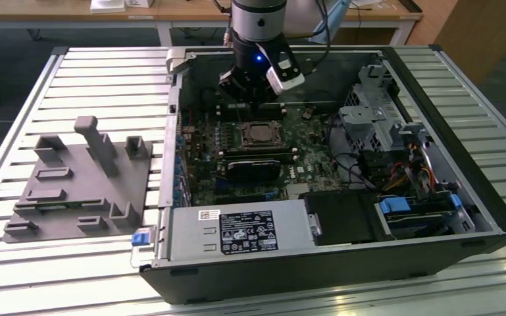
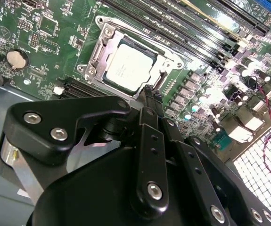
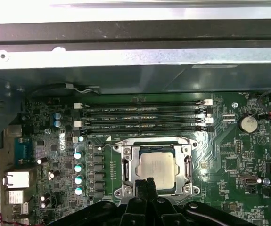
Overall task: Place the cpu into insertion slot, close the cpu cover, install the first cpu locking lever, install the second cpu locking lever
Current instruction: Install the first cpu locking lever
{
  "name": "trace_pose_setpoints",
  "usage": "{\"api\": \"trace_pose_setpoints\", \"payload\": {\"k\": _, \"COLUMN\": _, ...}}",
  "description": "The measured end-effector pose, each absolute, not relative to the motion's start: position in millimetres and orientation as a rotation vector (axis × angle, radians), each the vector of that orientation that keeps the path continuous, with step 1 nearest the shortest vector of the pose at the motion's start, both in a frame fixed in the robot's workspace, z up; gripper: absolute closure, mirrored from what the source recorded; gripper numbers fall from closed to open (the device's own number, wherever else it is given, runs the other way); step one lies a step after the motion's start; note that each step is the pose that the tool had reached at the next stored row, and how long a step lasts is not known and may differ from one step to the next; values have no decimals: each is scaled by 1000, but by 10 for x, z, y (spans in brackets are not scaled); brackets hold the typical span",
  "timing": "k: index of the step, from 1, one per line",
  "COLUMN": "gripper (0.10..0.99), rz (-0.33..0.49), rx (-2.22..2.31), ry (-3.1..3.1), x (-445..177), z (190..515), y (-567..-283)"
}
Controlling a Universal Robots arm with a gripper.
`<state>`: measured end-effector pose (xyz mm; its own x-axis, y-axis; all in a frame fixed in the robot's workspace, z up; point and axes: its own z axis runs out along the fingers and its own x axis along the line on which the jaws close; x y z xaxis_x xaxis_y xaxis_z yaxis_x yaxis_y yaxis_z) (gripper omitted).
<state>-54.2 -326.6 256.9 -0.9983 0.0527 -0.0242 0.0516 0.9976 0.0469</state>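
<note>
Status: my gripper (image 3: 145,181) has its fingers pressed together with nothing between them. In both wrist views the two black tips read as one narrow point.

The cpu (image 3: 156,168) sits right in front of my fingertips, seated in the insertion slot (image 3: 179,165), silvery top facing up. From the exterior view I'm hanging above the board, just off one side of the socket, tips close to it. Can't tell if I'm touching metal or just clear of it.

The cpu cover (image 3: 150,142) lies flat around the chip, which shows through its square window. Thin metal levers (image 2: 94,52) run along two sides of the socket, one of them right by my tips. Whether they're hooked under their catches I can't tell.

Past the socket, farther from my tips, four long black memory slots (image 3: 144,117) lie parallel. A round coin cell (image 3: 247,124) is off to one side of them, well away from me.

All of this is on the green motherboard (image 3: 229,188) inside the open computer case (image 1: 323,270), which lies on its side on a slatted table (image 1: 103,72). The labelled power supply box (image 1: 235,230) is at the case end far from me. A grey fixture block (image 1: 77,184) sits outside the case on the table, well apart from my gripper.
</note>
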Motion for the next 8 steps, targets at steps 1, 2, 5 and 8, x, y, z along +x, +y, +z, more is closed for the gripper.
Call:
{"api": "trace_pose_setpoints", "payload": {"k": 1, "gripper": 980, "rz": 72, "rx": 81, "ry": 3114, "x": -542, "z": 2569, "y": -3266}}
{"api": "trace_pose_setpoints", "payload": {"k": 2, "gripper": 980, "rz": 72, "rx": 81, "ry": 3114, "x": -543, "z": 2569, "y": -3266}}
{"api": "trace_pose_setpoints", "payload": {"k": 5, "gripper": 980, "rz": 72, "rx": 82, "ry": 3114, "x": -550, "z": 2569, "y": -3266}}
{"api": "trace_pose_setpoints", "payload": {"k": 8, "gripper": 980, "rz": 72, "rx": 81, "ry": 3114, "x": -566, "z": 2568, "y": -3266}}
